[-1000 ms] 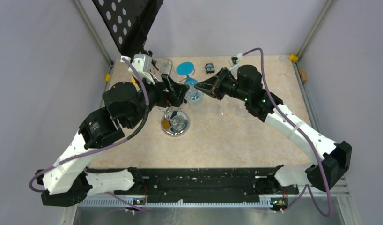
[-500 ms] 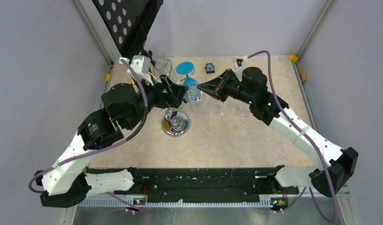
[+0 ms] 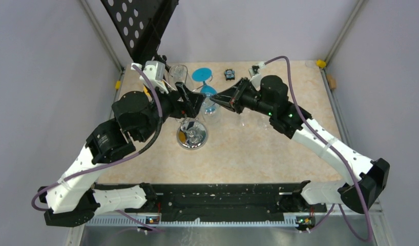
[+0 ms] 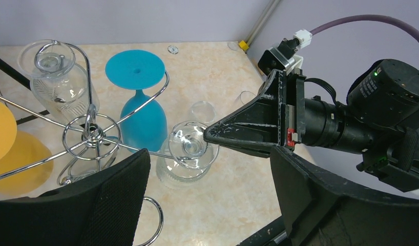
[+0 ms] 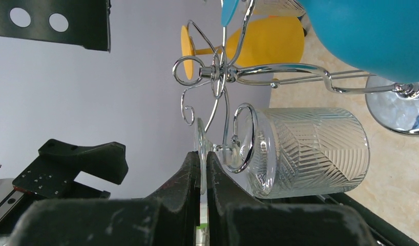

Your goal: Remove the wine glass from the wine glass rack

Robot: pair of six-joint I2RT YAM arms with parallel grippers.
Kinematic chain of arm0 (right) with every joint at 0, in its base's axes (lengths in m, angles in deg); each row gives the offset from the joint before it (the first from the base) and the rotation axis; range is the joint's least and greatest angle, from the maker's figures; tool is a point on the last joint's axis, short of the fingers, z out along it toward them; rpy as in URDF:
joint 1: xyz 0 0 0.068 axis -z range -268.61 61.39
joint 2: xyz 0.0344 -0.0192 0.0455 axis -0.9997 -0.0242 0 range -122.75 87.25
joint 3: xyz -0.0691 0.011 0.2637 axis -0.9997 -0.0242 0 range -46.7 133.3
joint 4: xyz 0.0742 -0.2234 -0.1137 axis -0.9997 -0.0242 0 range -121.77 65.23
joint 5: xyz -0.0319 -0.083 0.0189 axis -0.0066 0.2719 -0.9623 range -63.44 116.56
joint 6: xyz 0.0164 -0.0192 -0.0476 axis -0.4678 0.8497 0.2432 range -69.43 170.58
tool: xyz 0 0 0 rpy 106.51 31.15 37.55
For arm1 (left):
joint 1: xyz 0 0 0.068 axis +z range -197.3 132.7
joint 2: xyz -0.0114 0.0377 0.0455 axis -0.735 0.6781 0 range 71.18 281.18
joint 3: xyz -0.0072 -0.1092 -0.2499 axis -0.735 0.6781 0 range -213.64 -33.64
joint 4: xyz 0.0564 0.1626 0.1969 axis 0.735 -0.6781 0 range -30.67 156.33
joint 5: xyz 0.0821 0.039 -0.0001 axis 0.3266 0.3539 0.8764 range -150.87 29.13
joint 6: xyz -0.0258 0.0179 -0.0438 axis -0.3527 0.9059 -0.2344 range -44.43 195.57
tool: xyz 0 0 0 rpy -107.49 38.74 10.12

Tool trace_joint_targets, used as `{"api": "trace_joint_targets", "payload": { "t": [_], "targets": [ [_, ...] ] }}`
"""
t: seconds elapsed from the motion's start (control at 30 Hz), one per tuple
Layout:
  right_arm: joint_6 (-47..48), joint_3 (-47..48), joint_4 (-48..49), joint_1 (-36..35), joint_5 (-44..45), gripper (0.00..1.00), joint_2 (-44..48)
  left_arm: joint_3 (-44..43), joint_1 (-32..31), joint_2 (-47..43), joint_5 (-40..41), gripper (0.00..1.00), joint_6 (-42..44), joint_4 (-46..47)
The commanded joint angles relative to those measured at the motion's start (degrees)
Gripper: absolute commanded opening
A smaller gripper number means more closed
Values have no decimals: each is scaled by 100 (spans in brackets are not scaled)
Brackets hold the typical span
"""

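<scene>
My right gripper point(image 5: 202, 159) is pinched shut on the thin foot rim of the clear wine glass point(image 5: 310, 151). That patterned glass hangs bowl-down in a curled hook of the wine glass rack point(image 4: 89, 134), on the side facing my right arm. My left gripper point(image 3: 191, 102) stands wide open above the top of the rack and holds nothing. A blue wine glass point(image 4: 140, 115) hangs just beside the clear one. A yellow glass point(image 5: 271, 38) and a second clear glass point(image 4: 59, 82) hang on other hooks. Bare table point(image 3: 258, 154) shows in front of the rack's chrome base. A black perforated plate point(image 3: 141, 25) leans over the back-left corner.
</scene>
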Motion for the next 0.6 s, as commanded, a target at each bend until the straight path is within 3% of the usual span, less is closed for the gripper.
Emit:
{"api": "trace_joint_targets", "payload": {
  "t": [0.0, 0.57],
  "targets": [
    [10, 384, 626, -154, -126, 0, -83, 30, 11, -80, 124, 90, 110, 270],
    [-27, 575, 1146, -223, 770, 0, -382, 125, 7, -158, 228, 90, 147, 315]
  ]
}}
